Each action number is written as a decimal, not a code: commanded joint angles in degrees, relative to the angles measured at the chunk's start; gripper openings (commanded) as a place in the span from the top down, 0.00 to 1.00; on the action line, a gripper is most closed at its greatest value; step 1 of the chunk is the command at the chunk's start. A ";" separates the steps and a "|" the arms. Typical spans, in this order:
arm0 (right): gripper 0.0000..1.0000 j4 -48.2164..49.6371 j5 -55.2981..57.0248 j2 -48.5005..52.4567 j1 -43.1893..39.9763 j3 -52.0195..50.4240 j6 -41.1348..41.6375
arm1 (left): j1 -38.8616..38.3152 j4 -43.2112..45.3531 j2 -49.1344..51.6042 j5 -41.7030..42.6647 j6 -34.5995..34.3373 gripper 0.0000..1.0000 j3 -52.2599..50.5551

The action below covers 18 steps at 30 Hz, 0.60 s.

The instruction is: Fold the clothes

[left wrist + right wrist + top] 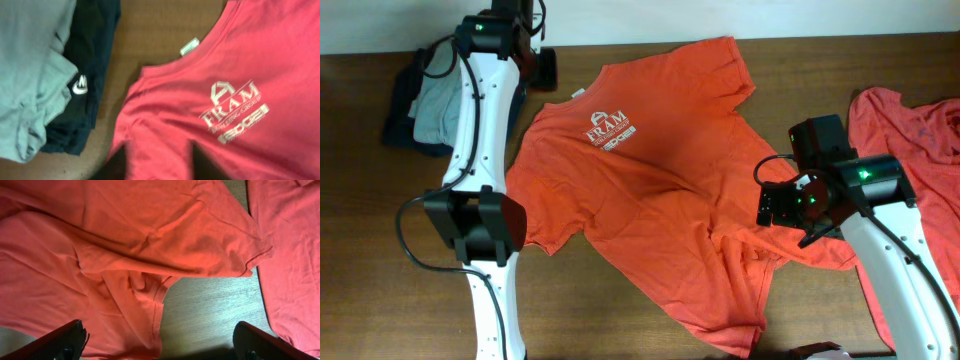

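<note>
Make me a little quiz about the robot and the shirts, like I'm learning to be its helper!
1. True or false: the right pincer is shut on the spread-out T-shirt.
2. Which word is printed big in its chest logo? A) FROG B) FRAM C) FARM
3. How many orange-red shirts lie on the table?

Key: 1 false, its fingers are wide apart with nothing between them; 2 B; 3 two, the spread-out T-shirt and the crumpled shirt at the right edge.
</note>
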 commanded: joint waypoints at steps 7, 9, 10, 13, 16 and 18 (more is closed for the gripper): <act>0.01 -0.02 1.33 -0.72 -0.37 1.03 -0.35 | 0.04 -0.42 -0.96 -0.85 -0.15 0.99 -13.42; 0.01 -0.02 1.36 -0.72 -0.37 1.03 -0.35 | 0.11 0.15 -0.96 -0.87 -0.15 1.00 -16.13; 0.01 -0.02 1.36 -0.72 -0.37 1.03 -0.35 | 0.26 0.48 -0.96 -0.87 -0.20 1.00 -17.70; 0.01 -0.02 1.36 -0.72 -0.37 1.03 -0.35 | 1.14 1.25 -0.96 -0.87 -1.25 0.99 -21.38; 0.01 -0.02 1.33 -0.72 -0.37 1.03 -0.35 | 2.16 2.38 -0.96 -0.90 -1.90 1.00 -24.13; 0.01 -0.02 1.33 -0.72 -0.37 1.03 -0.35 | 2.73 2.75 -0.96 -1.25 -2.32 0.99 -25.24</act>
